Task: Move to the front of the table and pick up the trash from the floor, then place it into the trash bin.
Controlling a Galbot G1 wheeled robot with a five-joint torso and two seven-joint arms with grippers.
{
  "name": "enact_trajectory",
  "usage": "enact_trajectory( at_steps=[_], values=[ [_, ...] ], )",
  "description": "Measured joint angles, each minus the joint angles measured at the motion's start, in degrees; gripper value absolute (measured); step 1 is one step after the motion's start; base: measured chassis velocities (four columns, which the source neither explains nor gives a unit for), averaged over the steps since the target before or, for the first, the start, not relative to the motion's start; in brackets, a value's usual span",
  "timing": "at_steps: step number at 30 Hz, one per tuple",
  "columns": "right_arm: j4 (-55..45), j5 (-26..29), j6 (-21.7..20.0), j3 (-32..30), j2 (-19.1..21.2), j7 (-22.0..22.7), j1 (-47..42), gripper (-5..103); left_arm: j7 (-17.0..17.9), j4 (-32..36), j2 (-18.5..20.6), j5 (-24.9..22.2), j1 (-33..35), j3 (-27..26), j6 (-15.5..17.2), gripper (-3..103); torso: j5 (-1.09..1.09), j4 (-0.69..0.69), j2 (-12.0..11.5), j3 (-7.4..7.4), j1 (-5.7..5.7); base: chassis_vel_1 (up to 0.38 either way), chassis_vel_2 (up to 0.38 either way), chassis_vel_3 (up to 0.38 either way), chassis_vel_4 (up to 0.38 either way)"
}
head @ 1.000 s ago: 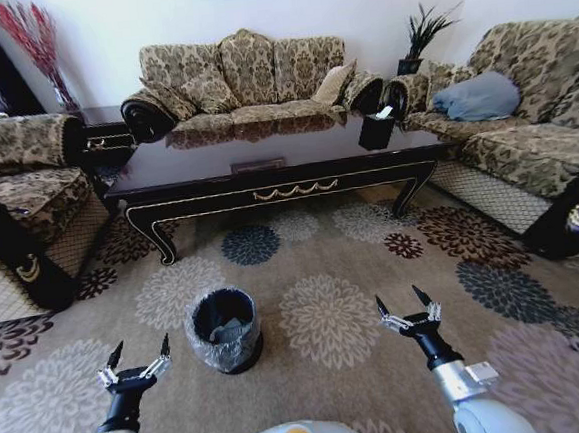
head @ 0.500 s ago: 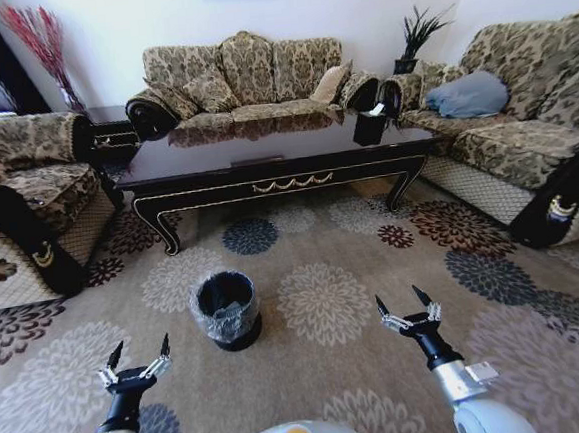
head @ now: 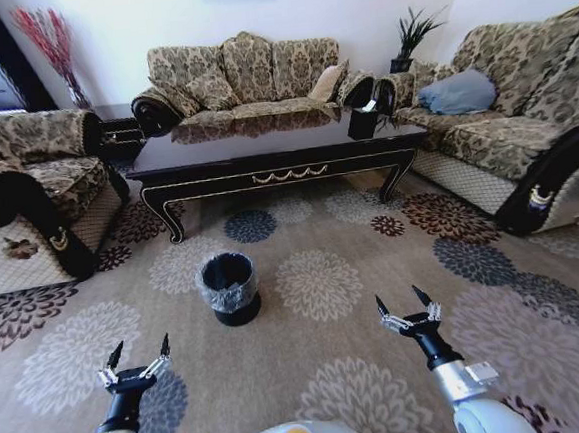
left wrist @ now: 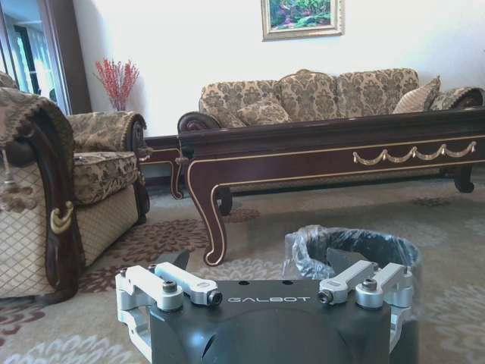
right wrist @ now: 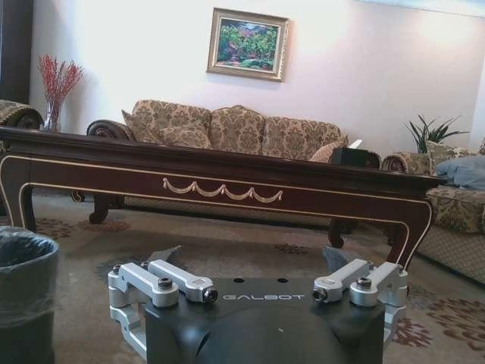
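A: View widened; table [head: 274, 147] and trash bin [head: 228, 288] sit farther off. Base backing away?

B: Likely. Left gripper [head: 134, 363], right gripper [head: 407, 310] spread, empty. No trash on floor [head: 373, 260].

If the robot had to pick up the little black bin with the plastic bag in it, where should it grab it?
Probably at the rim. The trash bin stands upright on the floor with its mouth open, so the left gripper, open and nearest, could come down from above and pinch one side of the bag-covered rim. The round body looks too wide for the fingers.
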State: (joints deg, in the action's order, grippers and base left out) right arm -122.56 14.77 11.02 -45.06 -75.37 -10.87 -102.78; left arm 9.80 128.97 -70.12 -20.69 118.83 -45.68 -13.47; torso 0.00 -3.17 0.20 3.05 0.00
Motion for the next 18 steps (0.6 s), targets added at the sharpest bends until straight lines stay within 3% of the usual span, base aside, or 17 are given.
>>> enact_trajectory(
  at_steps=[18],
  values=[
    [0.0,0.0,0.0,0.0,0.0,0.0,0.0,100,0.0,0.0,0.0,0.0,0.0,0.0,0.0,100,0.00,-0.01,0.0,0.00,0.00,0.164,-0.153,-0.149,0.164]
  ],
)
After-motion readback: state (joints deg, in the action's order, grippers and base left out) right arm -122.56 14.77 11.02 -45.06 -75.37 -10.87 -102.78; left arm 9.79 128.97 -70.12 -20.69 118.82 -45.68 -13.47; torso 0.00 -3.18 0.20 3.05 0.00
